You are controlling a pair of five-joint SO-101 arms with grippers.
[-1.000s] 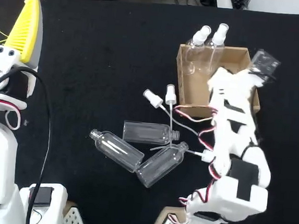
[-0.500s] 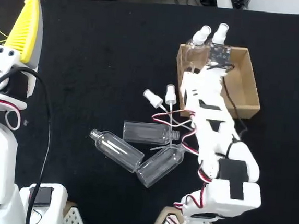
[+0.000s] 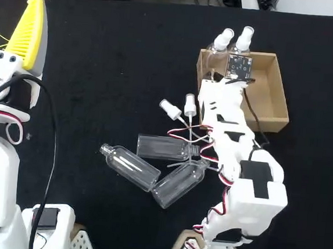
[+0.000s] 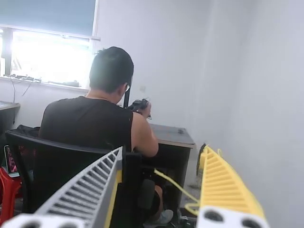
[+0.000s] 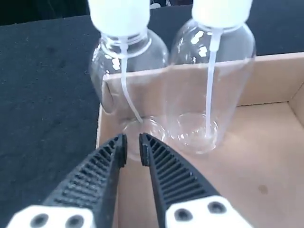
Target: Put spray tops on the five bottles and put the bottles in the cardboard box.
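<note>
Right gripper [image 5: 133, 138] is hovering just above the far-left part of the box [image 5: 275, 71], tips pointing at the base of one capped bottle. Its fingers are a narrow slit apart and gripping nothing. In the high view the right arm is stretching from the near desk edge up over the box [image 3: 276, 105].

Two capped bottles [image 3: 219, 52] are leaning side by side in the box against its far wall, touching. Their necks and white tops are sticking out over the far wall. In the right wrist view each one [image 5: 127, 61] is showing its dip tube running down inside.

Three bare bottles [image 3: 163, 147] are lying on the black desk [image 3: 101, 66] left of the right arm, no tops on. The two slanted ones are touching at their bases. Two loose spray tops [image 3: 171, 108] are lying just beside each other between the bare bottles and the box.

Left gripper [image 4: 162, 149] is sitting at the far-left desk edge, pointing up into the room. Its yellow fingers are spread well apart and holding nothing.
</note>
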